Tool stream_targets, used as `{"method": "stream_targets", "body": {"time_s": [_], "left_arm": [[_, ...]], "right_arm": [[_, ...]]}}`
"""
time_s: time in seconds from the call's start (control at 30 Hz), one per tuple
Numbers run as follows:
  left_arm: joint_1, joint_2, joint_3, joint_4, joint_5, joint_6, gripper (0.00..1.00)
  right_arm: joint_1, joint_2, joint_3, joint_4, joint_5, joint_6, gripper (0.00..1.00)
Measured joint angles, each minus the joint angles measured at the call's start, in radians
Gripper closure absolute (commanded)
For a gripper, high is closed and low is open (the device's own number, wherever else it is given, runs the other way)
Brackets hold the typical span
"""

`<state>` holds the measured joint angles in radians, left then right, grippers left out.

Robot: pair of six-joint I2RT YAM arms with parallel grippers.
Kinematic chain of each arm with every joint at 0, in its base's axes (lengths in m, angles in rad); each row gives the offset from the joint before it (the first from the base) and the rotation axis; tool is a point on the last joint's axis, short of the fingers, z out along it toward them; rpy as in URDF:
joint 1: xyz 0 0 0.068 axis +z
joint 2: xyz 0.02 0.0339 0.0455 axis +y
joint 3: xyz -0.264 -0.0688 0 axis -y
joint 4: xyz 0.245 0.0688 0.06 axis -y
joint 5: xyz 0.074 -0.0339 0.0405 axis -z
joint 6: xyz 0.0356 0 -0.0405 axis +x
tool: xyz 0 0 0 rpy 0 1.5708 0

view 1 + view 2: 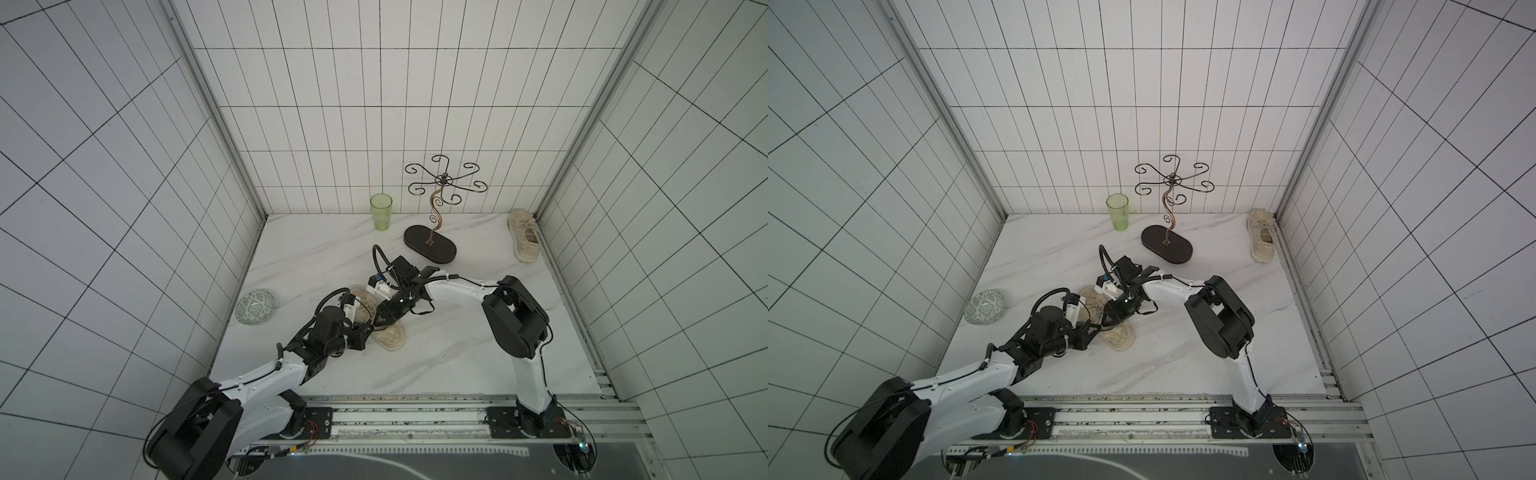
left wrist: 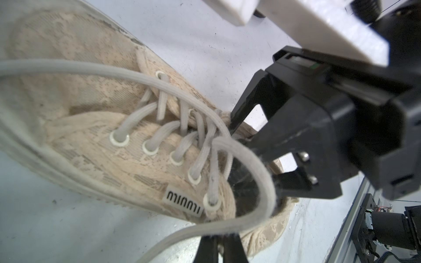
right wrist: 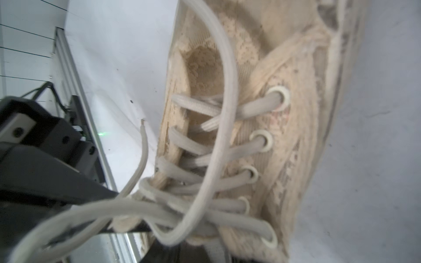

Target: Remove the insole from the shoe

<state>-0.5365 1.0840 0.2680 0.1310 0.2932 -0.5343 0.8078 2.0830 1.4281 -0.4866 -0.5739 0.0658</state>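
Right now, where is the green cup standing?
In a top view the green cup stands upright near the back wall, just left of the dark base of the metal stand.

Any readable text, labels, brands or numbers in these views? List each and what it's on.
"miu miu" (seen upside down and stylised, so only a likely reading): small white tag on the side of the shoe, by the eyelet nearest the opening, left wrist view.
Nothing else: no legible text in the top views or the right wrist view.
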Motion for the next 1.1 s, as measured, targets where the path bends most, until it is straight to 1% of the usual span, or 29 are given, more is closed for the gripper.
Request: {"method": "stream_targets", "body": {"time_s": [0.03, 0.07, 0.13, 0.17, 0.37, 0.5, 0.7, 0.77, 0.9, 1.0, 1.1], "left_arm": [[0.000, 0.000, 0.000, 0.000, 0.000, 0.000, 1.00], [0.001, 0.000, 0.000, 0.000, 0.000, 0.000, 1.00], [0.001, 0.000, 0.000, 0.000, 0.002, 0.000, 1.00], [0.001, 0.000, 0.000, 0.000, 0.002, 0.000, 1.00], [0.001, 0.000, 0.000, 0.000, 0.002, 0.000, 1.00], [0.001, 0.000, 0.000, 0.000, 0.003, 0.000, 1.00], [0.001, 0.000, 0.001, -0.005, 0.020, 0.002, 1.00], [0.001, 0.000, 0.002, -0.008, 0.026, 0.003, 1.00], [0.001, 0.000, 0.005, -0.019, 0.032, 0.010, 1.00], [0.001, -0.002, 0.009, -0.022, 0.032, 0.015, 1.00], [0.002, -0.003, 0.017, -0.022, 0.019, 0.019, 1.00]], "right_arm": [[0.008, -0.003, 0.001, -0.005, 0.028, -0.007, 0.72], [0.014, -0.005, 0.001, -0.007, 0.053, -0.016, 0.78], [0.020, -0.008, -0.003, -0.006, 0.097, -0.025, 0.96], [0.019, -0.008, -0.007, -0.002, 0.110, -0.030, 1.00], [0.006, -0.030, -0.046, 0.051, 0.074, -0.024, 1.00], [-0.040, -0.072, -0.111, 0.152, -0.034, 0.006, 1.00], [-0.100, -0.109, -0.158, 0.177, -0.206, 0.056, 1.00], [-0.113, -0.122, -0.183, 0.212, -0.264, 0.086, 1.00], [-0.137, -0.158, -0.286, 0.380, -0.377, 0.219, 1.00], [-0.147, -0.184, -0.354, 0.533, -0.431, 0.343, 1.00], [-0.149, -0.208, -0.423, 0.737, -0.473, 0.508, 1.00]]}}
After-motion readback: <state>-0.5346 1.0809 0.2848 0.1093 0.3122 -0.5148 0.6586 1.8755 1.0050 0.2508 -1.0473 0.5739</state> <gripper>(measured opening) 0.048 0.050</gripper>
